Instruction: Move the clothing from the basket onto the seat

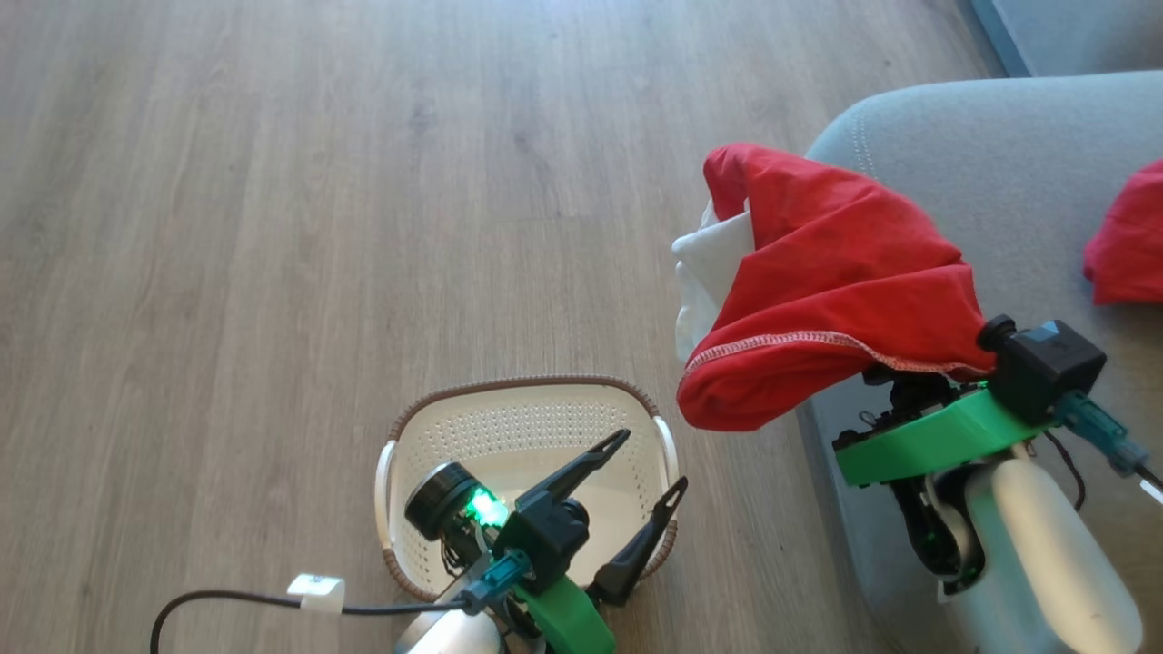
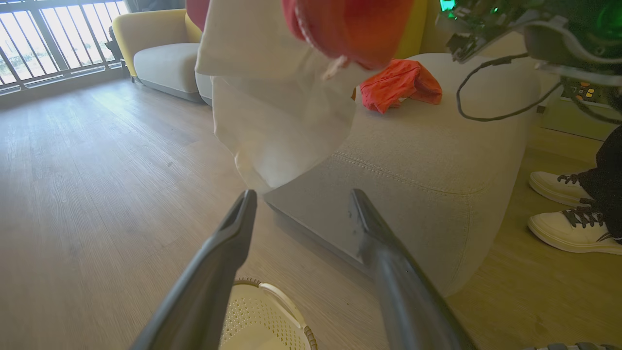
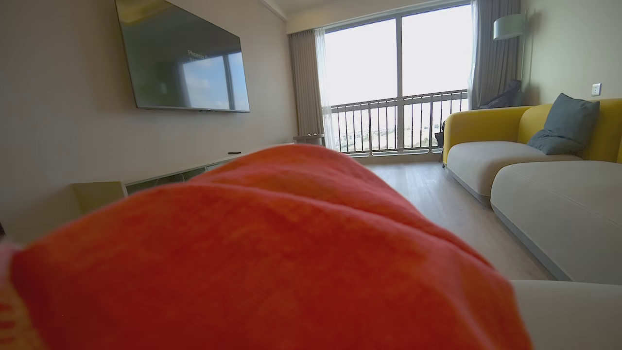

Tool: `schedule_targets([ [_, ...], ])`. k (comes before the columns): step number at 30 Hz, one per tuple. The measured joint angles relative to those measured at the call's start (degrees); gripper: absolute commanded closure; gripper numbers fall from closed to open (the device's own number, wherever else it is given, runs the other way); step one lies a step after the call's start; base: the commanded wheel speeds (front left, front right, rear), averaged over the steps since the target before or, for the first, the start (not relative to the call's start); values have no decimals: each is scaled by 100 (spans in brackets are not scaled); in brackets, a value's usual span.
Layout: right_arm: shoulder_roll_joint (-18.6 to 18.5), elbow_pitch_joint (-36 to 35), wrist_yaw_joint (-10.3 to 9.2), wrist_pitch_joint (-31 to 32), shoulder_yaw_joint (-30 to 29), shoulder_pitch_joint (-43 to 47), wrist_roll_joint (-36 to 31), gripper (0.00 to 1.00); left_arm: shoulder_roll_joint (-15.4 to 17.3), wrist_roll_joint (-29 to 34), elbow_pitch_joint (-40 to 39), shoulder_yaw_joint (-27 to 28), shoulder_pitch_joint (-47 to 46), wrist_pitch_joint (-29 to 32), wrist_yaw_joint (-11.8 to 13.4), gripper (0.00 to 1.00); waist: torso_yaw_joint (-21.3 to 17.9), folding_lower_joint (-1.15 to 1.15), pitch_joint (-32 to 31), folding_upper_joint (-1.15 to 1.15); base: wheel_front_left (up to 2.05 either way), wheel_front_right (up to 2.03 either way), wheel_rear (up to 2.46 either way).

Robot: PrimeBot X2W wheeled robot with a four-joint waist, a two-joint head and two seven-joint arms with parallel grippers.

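The red garment (image 1: 836, 291) hangs draped over your right hand (image 1: 927, 440). In the head view its long axis runs from that wrist up and to the left, out past the rounded edge of the seat (image 1: 999, 182). Its stitched hem faces down and left, and white lining (image 1: 713, 263) spills from the left side. The cloth covers the fingers completely; the right hand is clamped shut under it and carries it in the air, above the seat's edge and clear of the floor (image 1: 273, 227).

You have two red garments in all. The second red garment (image 1: 1127, 236) lies bunched on top of the seat, well apart from the first.

There is one basket (image 1: 509, 386), standing upright on the floor just beside the seat, with no clothing in it. Your left hand (image 1: 652, 461) hovers over it with its two fingers spread wide and nothing between them.

In the left wrist view, two white shoes (image 2: 568, 228) stand on the floor beyond the seat
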Motion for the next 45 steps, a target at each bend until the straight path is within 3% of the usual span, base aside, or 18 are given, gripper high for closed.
schedule_targets([
  [11, -8, -112, 0, -1, -370, -71, -82, 100, -2, 13, -23, 40, -12, 0, 0, 0, -483, 0, 156, 0, 0, 0, 0],
  [34, -1, -226, 0, -8, -1196, -59, -202, 100, 12, 43, -91, -92, -216, 0, 0, 0, -2589, 0, 326, 0, 0, 0, 0],
  [45, 36, -625, 0, -9, -2161, 544, -278, 100, -7, -90, -183, -460, -336, 0, 0, 0, -2724, 0, 439, 0, 0, 0, 0],
])
